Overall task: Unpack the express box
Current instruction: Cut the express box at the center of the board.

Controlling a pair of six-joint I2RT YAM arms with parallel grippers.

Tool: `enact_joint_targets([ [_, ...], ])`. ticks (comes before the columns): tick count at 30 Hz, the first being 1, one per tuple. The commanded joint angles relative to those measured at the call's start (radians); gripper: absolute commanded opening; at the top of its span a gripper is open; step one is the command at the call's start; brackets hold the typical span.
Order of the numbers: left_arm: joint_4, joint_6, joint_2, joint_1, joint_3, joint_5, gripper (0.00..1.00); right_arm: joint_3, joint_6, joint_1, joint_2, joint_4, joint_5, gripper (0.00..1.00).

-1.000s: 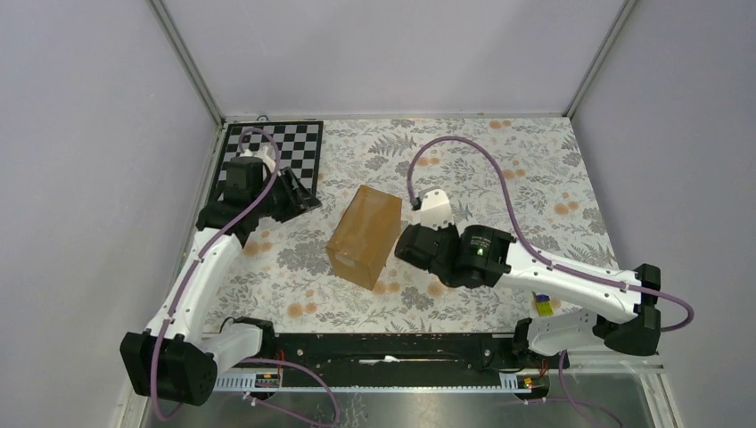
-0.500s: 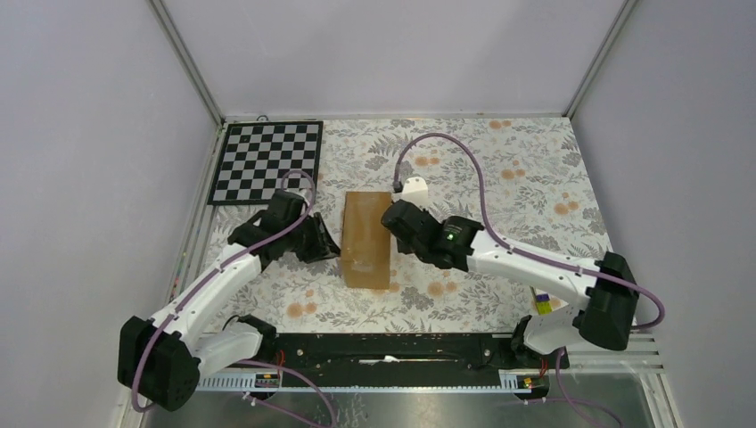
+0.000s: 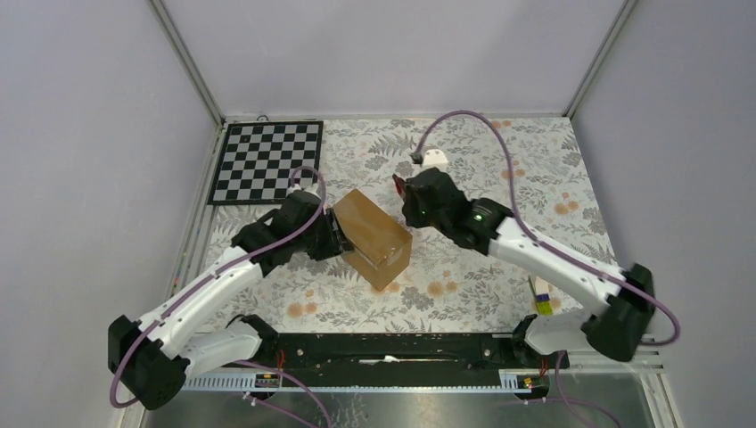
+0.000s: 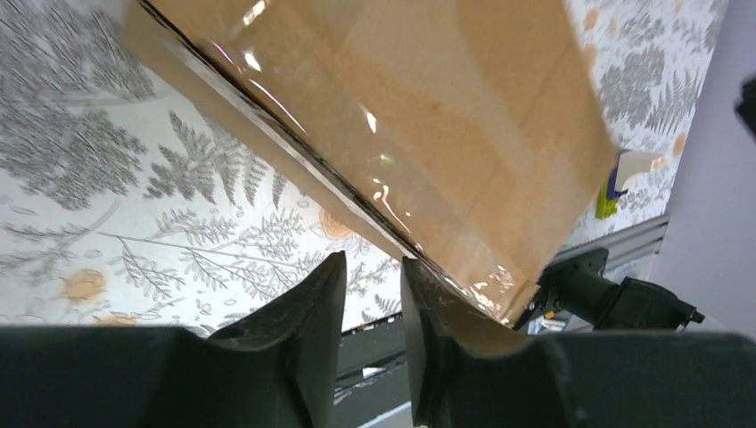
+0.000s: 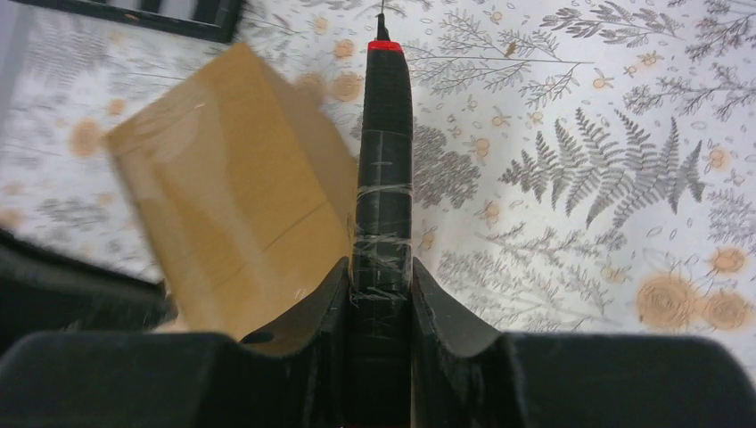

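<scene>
Box edge against left hand; right hand, gripping cutter, apart.

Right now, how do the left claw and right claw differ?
Load: the left claw holds nothing and has a narrow gap between its fingers. The right claw is shut on a black, red-tipped cutter.
Contact: the left claw is pressed up to the left end of the express box. The right claw sits off the box's far right side and appears clear of it.
Shared: both are close to the box, one on each side.
</scene>
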Motion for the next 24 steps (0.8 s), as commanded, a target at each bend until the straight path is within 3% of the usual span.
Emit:
enact_joint_targets([
  [1, -0.068, 0.061, -0.051, 0.013, 0.163, -0.133, 0.35, -0.072, 0.116, -0.004, -0.263, -0.082, -0.081, 0.00],
  [6, -0.141, 0.175, 0.001, 0.080, 0.344, -0.230, 0.45, -0.263, 0.347, -0.004, -0.505, -0.083, -0.333, 0.00],
  [9, -0.104, 0.253, 0.078, 0.159, 0.408, -0.184, 0.53, -0.373, 0.463, -0.004, -0.613, -0.027, -0.470, 0.00],
  [12, -0.078, 0.312, 0.186, 0.168, 0.484, -0.195, 0.57, -0.474, 0.569, -0.004, -0.702, 0.069, -0.570, 0.00],
  [18, -0.010, 0.343, 0.347, 0.177, 0.562, -0.255, 0.66, -0.672, 0.762, -0.004, -0.783, 0.258, -0.677, 0.00],
  [24, 0.001, 0.361, 0.406, 0.187, 0.579, -0.234, 0.70, -0.714, 0.788, -0.004, -0.829, 0.295, -0.680, 0.00],
])
